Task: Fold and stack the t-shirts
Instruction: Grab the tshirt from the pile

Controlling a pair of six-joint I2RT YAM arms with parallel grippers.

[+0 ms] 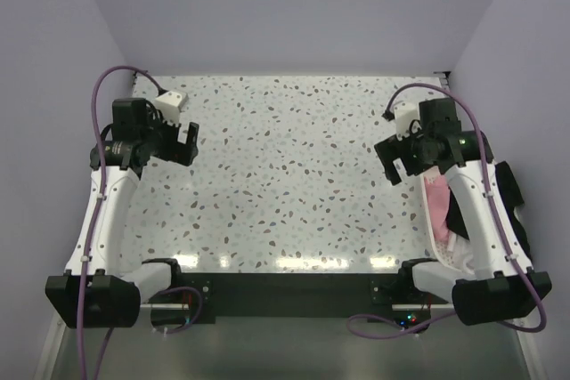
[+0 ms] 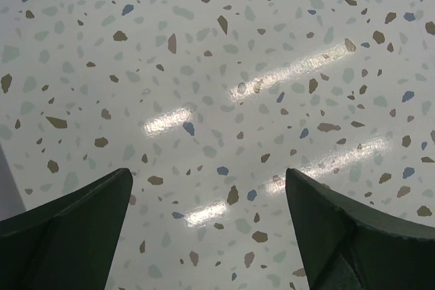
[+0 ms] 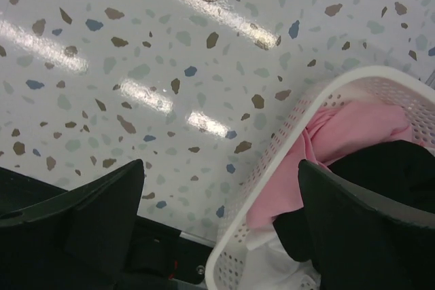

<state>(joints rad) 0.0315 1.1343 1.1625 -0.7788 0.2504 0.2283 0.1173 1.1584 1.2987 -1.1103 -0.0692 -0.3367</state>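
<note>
The speckled worktop [image 1: 294, 175] fills the middle of the overhead view, with nothing lying on its central stretch. At the right edge sits a white slatted basket [image 3: 268, 161], partly behind the right arm. The t-shirts are all in it, unfolded: a pink t-shirt [image 3: 340, 134] bunched on top, a black t-shirt [image 3: 387, 168] beside it, and white cloth [image 3: 265, 269] lower down. The right tool [image 3: 221, 168] hangs released just left of the basket rim. The left tool [image 2: 209, 178], at centre left, is spread wide and grasps nothing.
</note>
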